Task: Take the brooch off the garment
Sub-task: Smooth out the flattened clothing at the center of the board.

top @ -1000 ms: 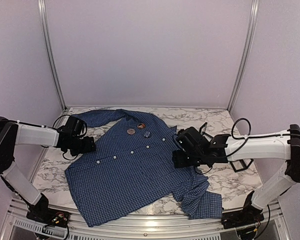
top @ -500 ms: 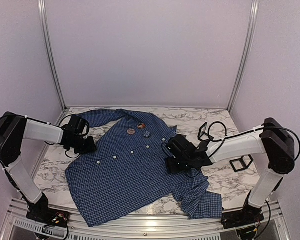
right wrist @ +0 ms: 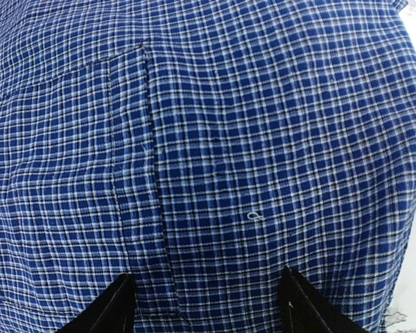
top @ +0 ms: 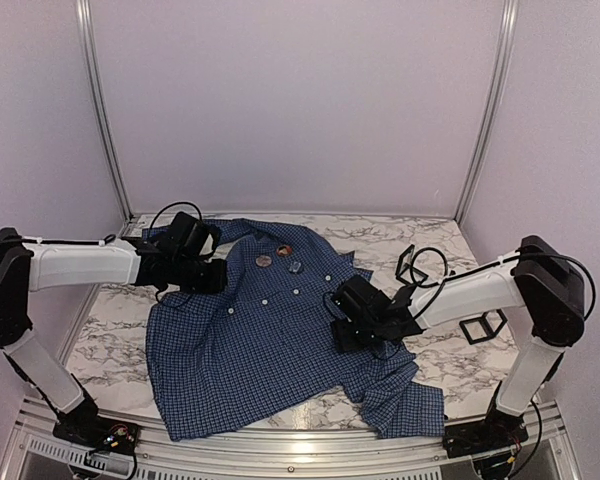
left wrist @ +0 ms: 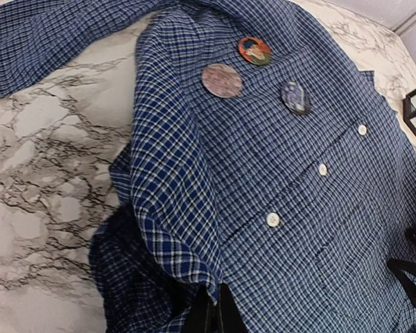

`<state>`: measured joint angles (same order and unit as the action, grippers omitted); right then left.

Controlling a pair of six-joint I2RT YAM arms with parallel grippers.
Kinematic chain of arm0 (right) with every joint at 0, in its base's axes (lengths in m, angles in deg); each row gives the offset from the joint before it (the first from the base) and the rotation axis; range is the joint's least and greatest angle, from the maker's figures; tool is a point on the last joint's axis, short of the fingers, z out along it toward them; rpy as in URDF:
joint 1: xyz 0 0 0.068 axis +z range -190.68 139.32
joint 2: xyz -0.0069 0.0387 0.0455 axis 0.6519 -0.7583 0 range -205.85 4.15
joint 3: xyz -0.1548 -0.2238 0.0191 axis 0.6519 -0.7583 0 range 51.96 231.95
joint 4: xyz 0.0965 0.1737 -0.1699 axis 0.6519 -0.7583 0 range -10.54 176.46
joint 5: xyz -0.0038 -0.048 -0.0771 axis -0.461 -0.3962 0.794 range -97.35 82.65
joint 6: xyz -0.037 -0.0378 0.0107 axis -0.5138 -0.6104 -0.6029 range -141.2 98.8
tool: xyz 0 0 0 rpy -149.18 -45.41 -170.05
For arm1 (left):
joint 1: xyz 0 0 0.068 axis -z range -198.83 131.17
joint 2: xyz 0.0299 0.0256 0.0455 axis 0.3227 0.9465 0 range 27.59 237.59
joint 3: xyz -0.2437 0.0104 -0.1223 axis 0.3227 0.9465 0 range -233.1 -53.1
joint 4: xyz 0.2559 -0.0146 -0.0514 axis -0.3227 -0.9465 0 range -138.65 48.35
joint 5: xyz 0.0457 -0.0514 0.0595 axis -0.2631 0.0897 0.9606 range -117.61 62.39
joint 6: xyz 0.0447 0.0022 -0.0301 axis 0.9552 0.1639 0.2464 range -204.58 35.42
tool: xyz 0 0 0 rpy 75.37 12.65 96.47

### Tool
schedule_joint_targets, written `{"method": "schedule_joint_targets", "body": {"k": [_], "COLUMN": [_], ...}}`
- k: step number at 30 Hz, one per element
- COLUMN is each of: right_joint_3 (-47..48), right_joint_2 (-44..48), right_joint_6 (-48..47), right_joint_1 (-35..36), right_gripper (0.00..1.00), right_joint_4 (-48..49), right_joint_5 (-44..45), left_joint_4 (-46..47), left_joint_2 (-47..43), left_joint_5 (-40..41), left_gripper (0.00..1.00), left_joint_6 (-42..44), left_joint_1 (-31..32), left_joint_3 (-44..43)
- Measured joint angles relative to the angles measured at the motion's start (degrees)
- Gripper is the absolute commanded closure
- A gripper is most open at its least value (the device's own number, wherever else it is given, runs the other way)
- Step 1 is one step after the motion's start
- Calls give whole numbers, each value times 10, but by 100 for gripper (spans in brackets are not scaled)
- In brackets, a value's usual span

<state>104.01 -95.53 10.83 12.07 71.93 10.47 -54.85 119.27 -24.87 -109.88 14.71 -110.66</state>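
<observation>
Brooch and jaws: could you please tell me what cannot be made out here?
brooch: its pin hidden under its face, left wrist view; too small from above.
left gripper: left wrist view, jaws shut on the garment, cut off by the bottom edge; a fold hides the pinch.
right gripper: right wrist view, open jaws cut off at the bottom edge; cloth contact unclear.

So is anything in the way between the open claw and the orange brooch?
Nothing tall. Between the right gripper and the brooch lies only flat garment, with a bluish pin right beside the brooch.
</observation>
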Motion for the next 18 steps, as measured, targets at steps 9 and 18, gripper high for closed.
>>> {"method": "schedule_joint_targets", "body": {"k": [9, 18], "right_joint_3": [-2, 4], "right_joint_2": [-6, -15], "right_joint_6": [8, 7], "right_joint_1": [0, 0], "right_gripper": [32, 32], "right_joint_4": [7, 15], "right_joint_5": [-3, -1], "left_joint_4": [-1, -2], "left_joint_2": [61, 63], "left_joint_5": [45, 56], "left_gripper": [63, 35], "left_joint_6": [-64, -118], "left_joint_1": [166, 226], "left_joint_3": [6, 6]}}
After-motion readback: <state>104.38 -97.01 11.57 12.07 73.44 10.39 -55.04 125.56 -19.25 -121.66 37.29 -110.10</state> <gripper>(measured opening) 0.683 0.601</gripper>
